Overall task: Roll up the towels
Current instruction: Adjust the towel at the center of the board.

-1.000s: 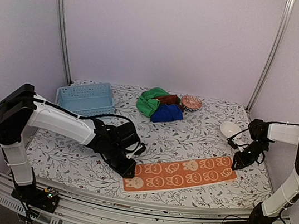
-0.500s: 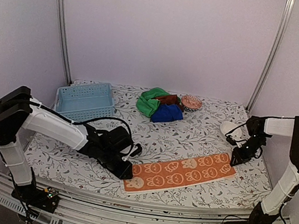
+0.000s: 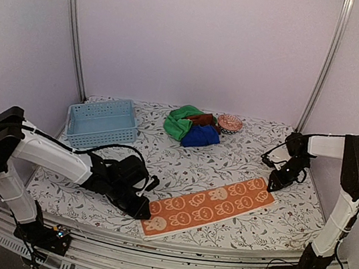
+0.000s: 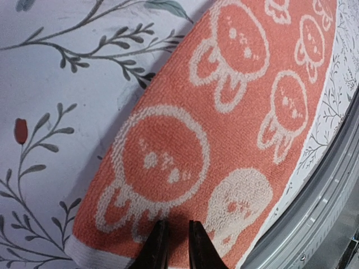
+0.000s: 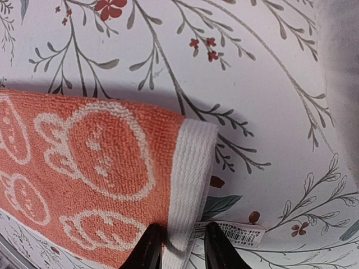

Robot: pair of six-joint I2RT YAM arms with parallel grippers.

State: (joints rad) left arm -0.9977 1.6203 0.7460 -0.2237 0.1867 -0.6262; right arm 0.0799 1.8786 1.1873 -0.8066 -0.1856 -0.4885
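Shifted toward the light blue slotted plastic basket [image 3: 101,135], the orange cream-patterned towel [image 3: 209,206] lies flat; my left gripper [image 3: 143,211] pinches one end and my right gripper [image 3: 270,187] is still part open around the other.

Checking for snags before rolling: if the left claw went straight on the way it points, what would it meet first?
The orange towel: the left claw grips its short end and points along the cloth, so it would likely just push into that towel.

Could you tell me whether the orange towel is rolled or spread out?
Spread out: the orange towel lies flat as one long strip, with no roll started at either end.
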